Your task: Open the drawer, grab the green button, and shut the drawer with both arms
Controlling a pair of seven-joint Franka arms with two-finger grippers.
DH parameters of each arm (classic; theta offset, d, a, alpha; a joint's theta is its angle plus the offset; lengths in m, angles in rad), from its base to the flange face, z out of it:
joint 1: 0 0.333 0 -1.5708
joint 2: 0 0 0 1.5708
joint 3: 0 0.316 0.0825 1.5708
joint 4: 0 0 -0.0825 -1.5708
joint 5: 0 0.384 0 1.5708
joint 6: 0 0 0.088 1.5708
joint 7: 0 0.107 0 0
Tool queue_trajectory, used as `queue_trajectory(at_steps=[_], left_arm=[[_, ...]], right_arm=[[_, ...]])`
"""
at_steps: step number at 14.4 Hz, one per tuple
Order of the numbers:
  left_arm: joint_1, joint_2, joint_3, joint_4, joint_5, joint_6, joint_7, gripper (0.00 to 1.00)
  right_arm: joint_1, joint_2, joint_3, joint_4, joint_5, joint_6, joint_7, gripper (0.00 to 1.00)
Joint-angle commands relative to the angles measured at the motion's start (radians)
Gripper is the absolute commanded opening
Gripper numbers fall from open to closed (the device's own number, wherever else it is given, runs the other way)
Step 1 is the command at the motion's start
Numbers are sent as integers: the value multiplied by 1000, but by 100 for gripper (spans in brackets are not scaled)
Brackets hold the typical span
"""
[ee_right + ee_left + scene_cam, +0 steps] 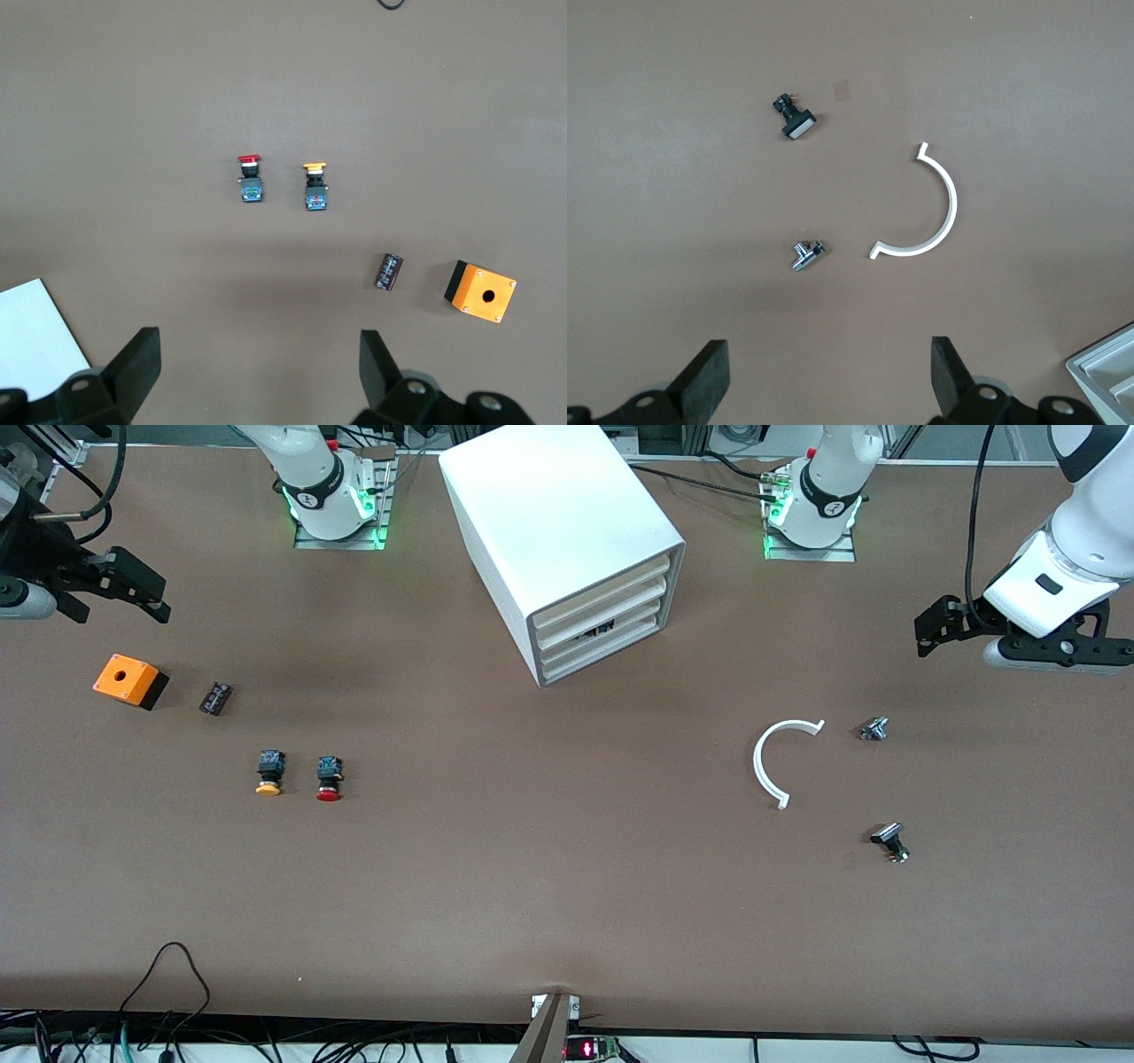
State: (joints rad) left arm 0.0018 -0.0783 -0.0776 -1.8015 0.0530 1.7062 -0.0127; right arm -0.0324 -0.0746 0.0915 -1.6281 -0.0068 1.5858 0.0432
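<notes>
The white cabinet (558, 531) stands at the middle of the table near the arm bases. Its three cream drawer fronts (605, 614) all look shut, and a dark bit shows in a gap between two of them. The green-capped button is hidden. My left gripper (937, 627) hangs open and empty over bare table at the left arm's end; it also shows in the left wrist view (831, 381). My right gripper (142, 589) hangs open and empty at the right arm's end, over the table near the orange box; it also shows in the right wrist view (261, 372).
An orange box (128, 680), a black cylinder (215, 698), a yellow-capped button (269, 772) and a red-capped button (329, 779) lie at the right arm's end. A white curved piece (809, 727), a small metal part (873, 729) and a black part (890, 841) lie at the left arm's end.
</notes>
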Motion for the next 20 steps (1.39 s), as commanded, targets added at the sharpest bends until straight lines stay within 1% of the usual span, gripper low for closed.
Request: queue_trajectory(at_steps=[1, 9, 10, 11, 13, 15, 20], left_arm=[[0, 3, 1, 21, -13, -25, 8, 100], [-2, 5, -1, 22, -12, -30, 5, 100], [-2, 2, -8, 22, -18, -33, 1, 100], [-2, 2, -31, 22, -16, -36, -4, 100], [1, 11, -42, 59, -4, -42, -1, 100], [-2, 12, -44, 63, -4, -63, -6, 100], [-3, 15, -51, 71, -4, -65, -12, 100]], right_arm=[[-3, -17, 11, -4, -7, -13, 16, 99], [-3, -4, 8, 1, -13, -27, 0, 99], [-3, -4, 10, -5, -13, -35, -2, 99], [-3, -4, 8, -10, -13, -41, 0, 99], [-3, -1, 10, -9, -12, -43, 1, 99], [5, 15, 13, -9, -15, -46, 0, 99], [42, 59, 13, -9, -9, -35, 18, 99]])
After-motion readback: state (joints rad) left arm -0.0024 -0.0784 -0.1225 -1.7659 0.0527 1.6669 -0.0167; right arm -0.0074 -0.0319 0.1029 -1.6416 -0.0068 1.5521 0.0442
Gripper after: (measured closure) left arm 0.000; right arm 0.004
